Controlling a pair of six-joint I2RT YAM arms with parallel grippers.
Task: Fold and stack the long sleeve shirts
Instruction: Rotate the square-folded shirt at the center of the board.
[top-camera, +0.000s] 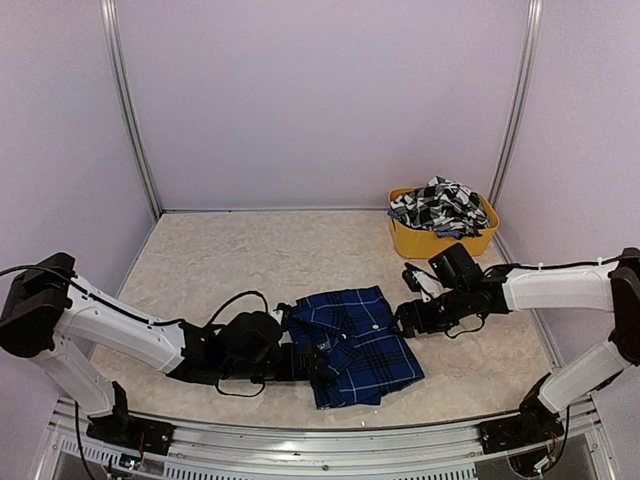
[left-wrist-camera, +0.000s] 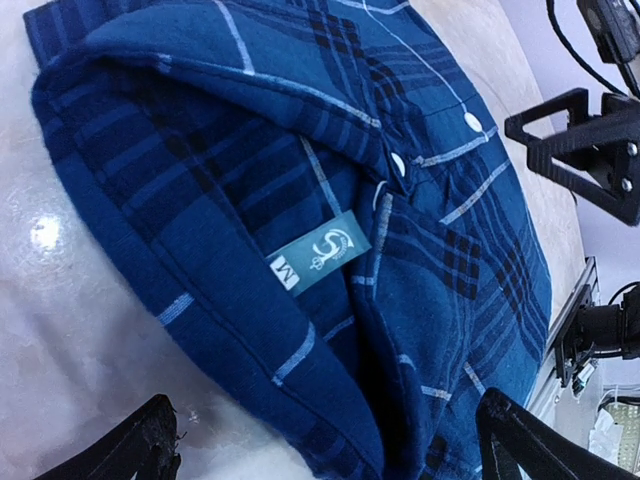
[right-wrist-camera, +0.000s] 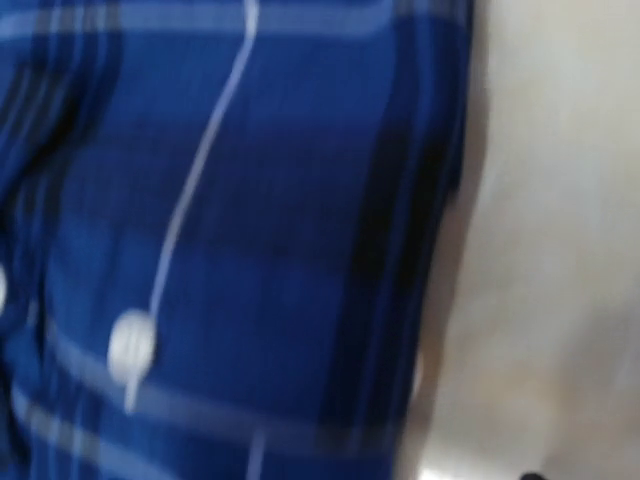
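Since the left gripper (left-wrist-camera: 335, 445) sits jaws wide apart at the collar (left-wrist-camera: 170, 55) of the folded blue shirt (top-camera: 355, 345), lower centre, and the right gripper (top-camera: 412, 318) at its right edge has open jaws, a snagged finger could drag the fold open.

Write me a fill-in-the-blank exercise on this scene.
1. The tub holding the black-and-white checked shirt is coloured ____.
2. The size tag inside the blue plaid shirt reads ____.
3. On the left gripper, the jaws stand ____.
Missing words: yellow; M; open.
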